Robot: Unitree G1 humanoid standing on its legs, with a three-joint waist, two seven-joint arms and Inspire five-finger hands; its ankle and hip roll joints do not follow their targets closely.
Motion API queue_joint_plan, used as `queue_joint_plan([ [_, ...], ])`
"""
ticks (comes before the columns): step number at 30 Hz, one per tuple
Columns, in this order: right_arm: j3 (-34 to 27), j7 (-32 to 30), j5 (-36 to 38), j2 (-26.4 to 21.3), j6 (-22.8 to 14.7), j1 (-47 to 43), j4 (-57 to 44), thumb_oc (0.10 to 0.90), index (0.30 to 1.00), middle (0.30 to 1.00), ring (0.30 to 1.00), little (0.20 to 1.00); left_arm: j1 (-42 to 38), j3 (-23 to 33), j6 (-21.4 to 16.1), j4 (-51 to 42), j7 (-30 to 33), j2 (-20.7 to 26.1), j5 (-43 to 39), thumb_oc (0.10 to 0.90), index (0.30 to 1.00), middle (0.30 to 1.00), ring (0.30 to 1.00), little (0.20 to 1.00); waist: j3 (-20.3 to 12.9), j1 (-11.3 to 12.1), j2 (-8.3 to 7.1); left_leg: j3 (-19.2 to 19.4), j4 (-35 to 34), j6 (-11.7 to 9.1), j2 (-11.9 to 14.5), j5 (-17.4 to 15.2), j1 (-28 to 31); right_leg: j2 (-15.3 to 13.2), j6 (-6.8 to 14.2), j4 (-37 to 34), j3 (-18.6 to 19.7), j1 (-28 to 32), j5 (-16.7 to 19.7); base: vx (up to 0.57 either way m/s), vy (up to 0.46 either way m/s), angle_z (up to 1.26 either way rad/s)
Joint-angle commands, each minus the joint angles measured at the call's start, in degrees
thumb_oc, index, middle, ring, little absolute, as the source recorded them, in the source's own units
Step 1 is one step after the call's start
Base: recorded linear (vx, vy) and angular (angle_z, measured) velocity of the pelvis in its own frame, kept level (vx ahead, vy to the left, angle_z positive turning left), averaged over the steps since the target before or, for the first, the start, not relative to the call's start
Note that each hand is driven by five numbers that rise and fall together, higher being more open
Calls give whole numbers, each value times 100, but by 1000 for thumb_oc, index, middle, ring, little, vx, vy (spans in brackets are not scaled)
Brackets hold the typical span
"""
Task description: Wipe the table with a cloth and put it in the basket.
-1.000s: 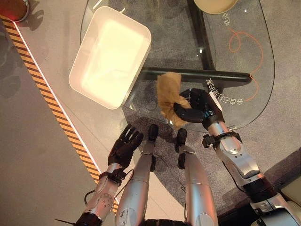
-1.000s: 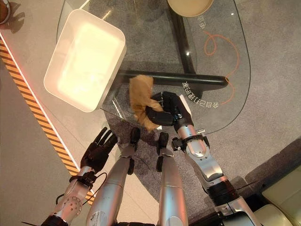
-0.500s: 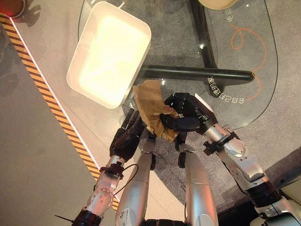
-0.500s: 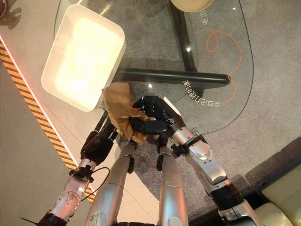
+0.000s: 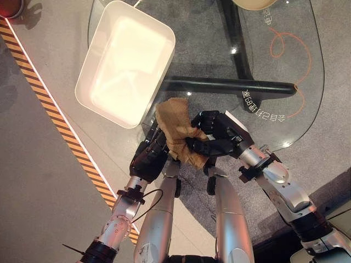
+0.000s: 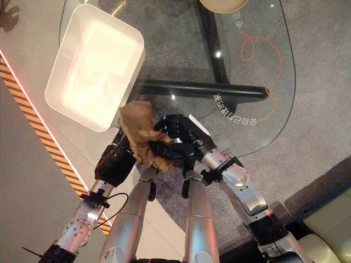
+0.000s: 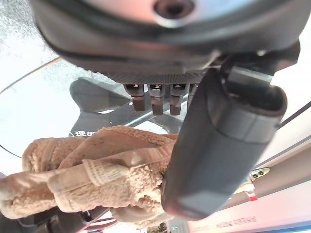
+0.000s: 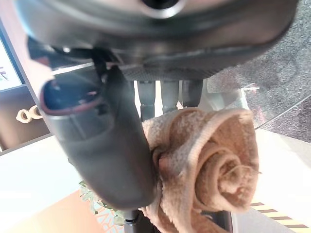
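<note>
The tan cloth (image 5: 179, 130) hung bunched at the glass table's (image 5: 274, 66) near edge, its long axis running far-left to near-right. The white basket (image 5: 125, 61) just beyond held nothing visible. The right hand (image 5: 219, 134) curled around the cloth; the left hand (image 5: 149, 156) was open at its left side.

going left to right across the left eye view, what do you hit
striped floor tape → white basket → left hand → tan cloth → right hand → orange squiggle on the glass table
</note>
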Motion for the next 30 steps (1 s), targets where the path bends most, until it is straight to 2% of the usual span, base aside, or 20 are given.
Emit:
queue_joint_plan([
  [1,328,174,68,-60,-777,-173,-1118,100,300,300,300,200,81,-24,-123,-1068,-357,139,156,800,900,900,900,900,-149,29,25,295,470,297,-137,-514,-25,289,155,-653,61,184,544,0,0,0],
  [4,370,154,52,-72,-830,-182,-1027,100,300,300,300,200,47,-33,-153,-1109,-400,192,179,800,900,900,900,900,-149,30,18,293,419,316,-148,-500,-8,295,165,-688,64,188,568,0,0,0],
  [9,520,414,-22,-39,-624,-261,-1014,100,300,300,300,200,-32,-59,-197,-1115,-414,199,210,800,900,900,900,900,-149,36,9,282,399,323,-168,-485,-6,298,180,-717,90,190,594,0,0,0],
  [14,927,679,-707,-227,-237,-499,-1123,100,300,300,300,200,-224,-203,-263,-1212,-444,315,617,800,900,900,900,900,-149,54,-4,272,335,319,-177,-433,-15,299,191,-775,108,187,633,0,0,0],
  [16,1013,692,-754,-268,-221,-548,-1141,100,300,300,300,200,-273,-252,-274,-1231,-453,345,676,800,900,900,900,900,-149,55,-7,274,320,319,-174,-422,-14,304,193,-778,114,184,636,0,0,0],
  [26,1383,392,-587,-143,-129,-995,-1050,100,300,300,300,200,-683,-672,-167,-1330,-597,465,1200,800,900,900,900,900,-149,65,9,272,276,339,-212,-387,15,325,208,-787,164,189,663,-3,11,1],
  [30,1389,233,-265,-97,-142,-1054,-904,100,300,300,300,200,-770,-751,-163,-1333,-727,523,1343,800,900,900,900,900,-149,69,36,283,277,351,-221,-401,38,309,212,-774,167,189,664,1,31,0],
])
